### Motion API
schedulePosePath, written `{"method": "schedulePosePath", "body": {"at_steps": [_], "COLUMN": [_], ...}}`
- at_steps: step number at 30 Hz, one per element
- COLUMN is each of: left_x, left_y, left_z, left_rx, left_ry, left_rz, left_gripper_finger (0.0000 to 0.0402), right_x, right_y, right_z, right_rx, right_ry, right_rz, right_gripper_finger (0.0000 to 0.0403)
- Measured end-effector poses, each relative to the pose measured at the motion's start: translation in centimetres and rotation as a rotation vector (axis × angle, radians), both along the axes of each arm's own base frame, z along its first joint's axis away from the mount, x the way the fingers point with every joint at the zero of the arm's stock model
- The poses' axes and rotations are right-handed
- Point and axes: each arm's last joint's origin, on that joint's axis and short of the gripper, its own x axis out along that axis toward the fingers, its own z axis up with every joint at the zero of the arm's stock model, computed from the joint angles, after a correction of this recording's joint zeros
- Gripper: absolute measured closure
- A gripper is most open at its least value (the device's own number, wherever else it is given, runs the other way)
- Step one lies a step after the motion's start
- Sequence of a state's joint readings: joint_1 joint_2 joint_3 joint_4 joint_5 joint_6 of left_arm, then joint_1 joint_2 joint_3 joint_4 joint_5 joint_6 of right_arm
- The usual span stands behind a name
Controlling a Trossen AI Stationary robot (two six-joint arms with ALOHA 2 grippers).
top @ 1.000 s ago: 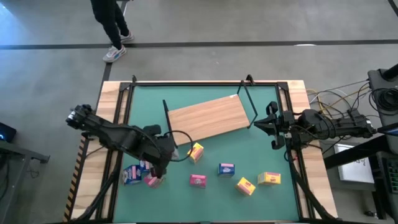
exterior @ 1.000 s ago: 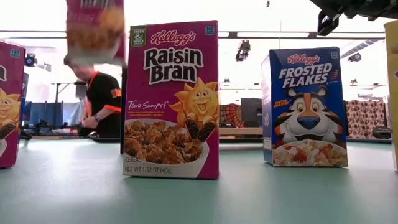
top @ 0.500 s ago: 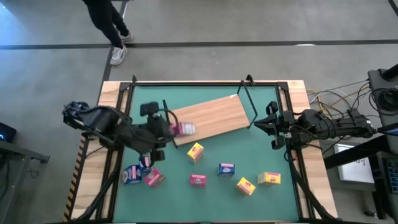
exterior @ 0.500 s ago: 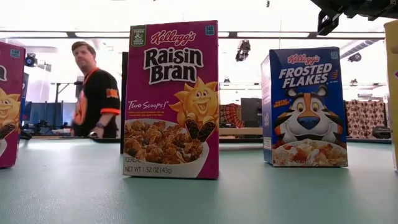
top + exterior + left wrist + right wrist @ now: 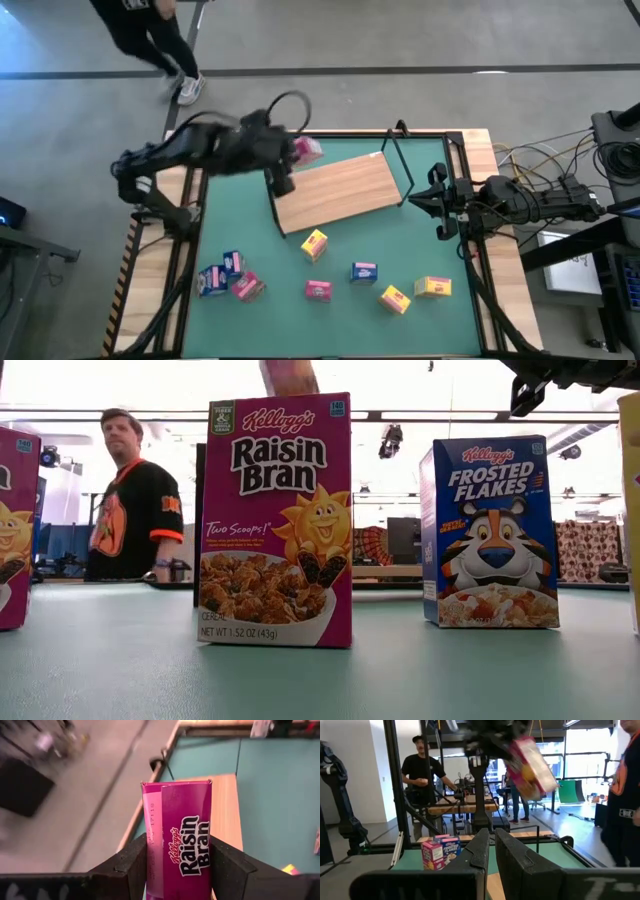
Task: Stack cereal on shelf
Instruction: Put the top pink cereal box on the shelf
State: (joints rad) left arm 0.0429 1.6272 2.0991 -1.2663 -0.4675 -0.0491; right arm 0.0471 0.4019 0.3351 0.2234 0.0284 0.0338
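Observation:
My left gripper point(image 5: 292, 152) is shut on a pink Raisin Bran cereal box point(image 5: 307, 150), high over the far left corner of the shelf point(image 5: 335, 192). The shelf is a light-brown board lying flat on the green mat, with black wire frames at its ends. Other small boxes stand on the mat: two blue and one pink near the left point(image 5: 225, 278), and a yellow one point(image 5: 314, 243), a blue one point(image 5: 363, 271), a pink one point(image 5: 318, 290) and two yellow ones point(image 5: 412, 293) along the near side. My right gripper point(image 5: 437, 205) waits shut at the table's right edge. My left gripper pinches the pink box between its two fingers point(image 5: 132, 865), one on each broad face of the box's lower part point(image 5: 177, 870). The box is lifted clear of the table. From the right wrist view it hangs tilted in the air point(image 5: 530, 762).
The low view shows a pink box point(image 5: 275, 520) and a blue Frosted Flakes box point(image 5: 490, 532) standing upright on the mat. A person point(image 5: 150, 40) walks on the floor beyond the far edge. The mat to the right of the board is bare.
My left gripper has risen from the box cluster at the near left with the pink box in its hold, and has swung toward the far edge, ending high over the shelf's far left corner. The person beyond the table has walked on.

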Motion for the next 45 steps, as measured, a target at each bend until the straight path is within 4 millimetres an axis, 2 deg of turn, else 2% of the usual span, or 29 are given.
{"method": "schedulePosePath", "body": {"at_steps": [5, 8, 13, 16, 22, 28, 32, 37, 45], "left_x": [2.9, 4.4, 6.0, 6.7, 6.7, 5.2, 3.9, 2.1, 0.9], "left_y": [5.2, 7.4, 9.9, 10.7, 11.3, 10.9, 10.4, 9.8, 9.4], "left_z": [-3.4, -5.9, -10.0, -11.5, -11.8, -10.9, -11.1, -12.3, -15.7], "left_rx": [-0.098, -0.145, -0.243, -0.293, -0.318, -0.29, -0.262, -0.247, -0.242], "left_ry": [0.141, 0.256, 0.437, 0.48, 0.472, 0.365, 0.299, 0.248, 0.219], "left_rz": [0.015, -0.005, -0.034, -0.054, -0.08, -0.087, -0.093, -0.085, -0.074], "left_gripper_finger": [0.0244, 0.0244, 0.0244, 0.0244, 0.0244, 0.0244, 0.0244, 0.0244, 0.0244], "right_x": [0.0, 0.0, 0.0, 0.0, 0.1, 0.1, 0.1, 0.1, 0.1], "right_y": [0.0, 0.0, 0.0, 0.0, 0.0, 0.0, 0.0, 0.0, 0.0], "right_z": [0.0, 0.0, -0.1, -0.2, -0.6, -0.7, -0.7, -0.6, -0.4], "right_rx": [0.0, 0.0, 0.003, 0.008, 0.026, 0.04, 0.052, 0.056, 0.046], "right_ry": [0.0, 0.0, 0.007, 0.016, 0.059, 0.068, 0.068, 0.066, 0.041], "right_rz": [0.0, 0.0, 0.001, 0.002, 0.004, 0.005, 0.006, 0.007, 0.006], "right_gripper_finger": [0.038, 0.038, 0.038, 0.038, 0.038, 0.038, 0.038, 0.038, 0.038]}}
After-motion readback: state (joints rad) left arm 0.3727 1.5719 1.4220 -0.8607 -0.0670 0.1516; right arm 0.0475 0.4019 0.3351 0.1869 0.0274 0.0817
